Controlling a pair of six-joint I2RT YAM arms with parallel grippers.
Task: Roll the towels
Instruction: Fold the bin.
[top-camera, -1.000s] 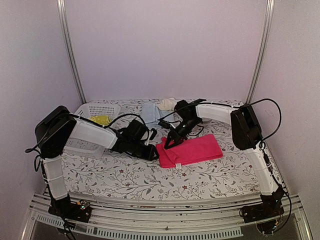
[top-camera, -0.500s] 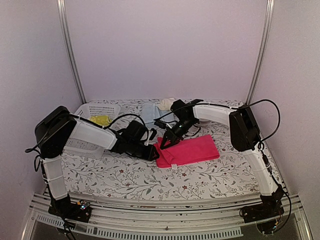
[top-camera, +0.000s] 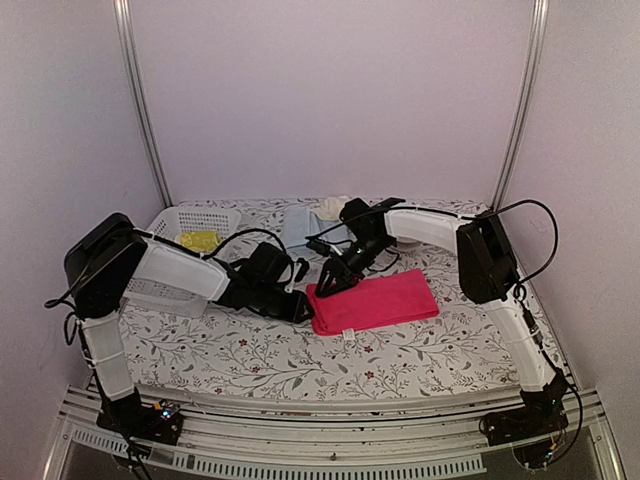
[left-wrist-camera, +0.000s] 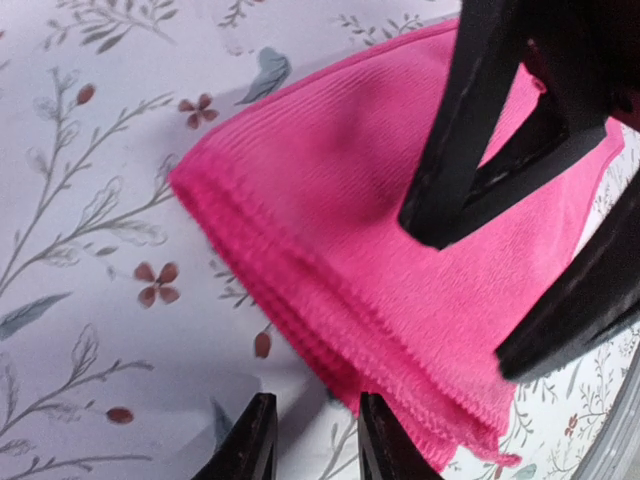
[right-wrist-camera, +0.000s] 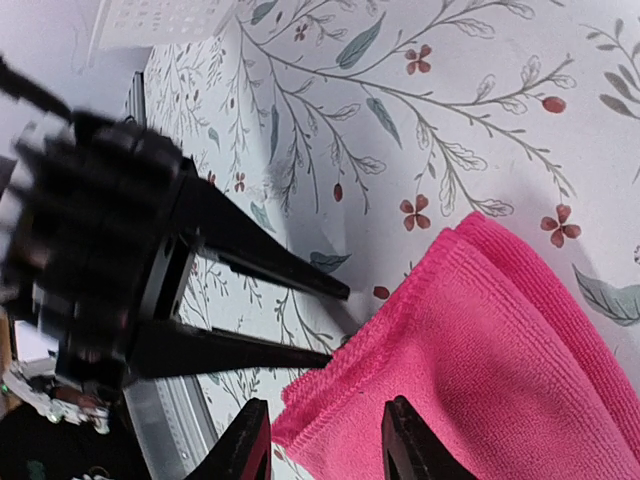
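Your pink towel (top-camera: 375, 300) lies folded flat on the table (top-camera: 250, 350). Both grippers crowd its left end, likely to start the roll: left gripper (left-wrist-camera: 315, 445) jaws apart at the edge, right gripper (right-wrist-camera: 325, 445) jaws apart over the corner (nothing clamped).

2 white-shelled arms (top-camera: 430, 225), black joints (top-camera: 485, 260), looping black cables (top-camera: 243, 232), slim black tapered pincer fingers (right-wrist-camera: 260, 265).

1. Soft, even light filled the top view, without glare; the worktop (top-camera: 250, 350) lay fairly bright.
2. The left claw (right-wrist-camera: 333, 323) looked blurred at its body in the right wrist view.
3. The pink towel (left-wrist-camera: 330, 200) stayed sharp, softly shadowed.
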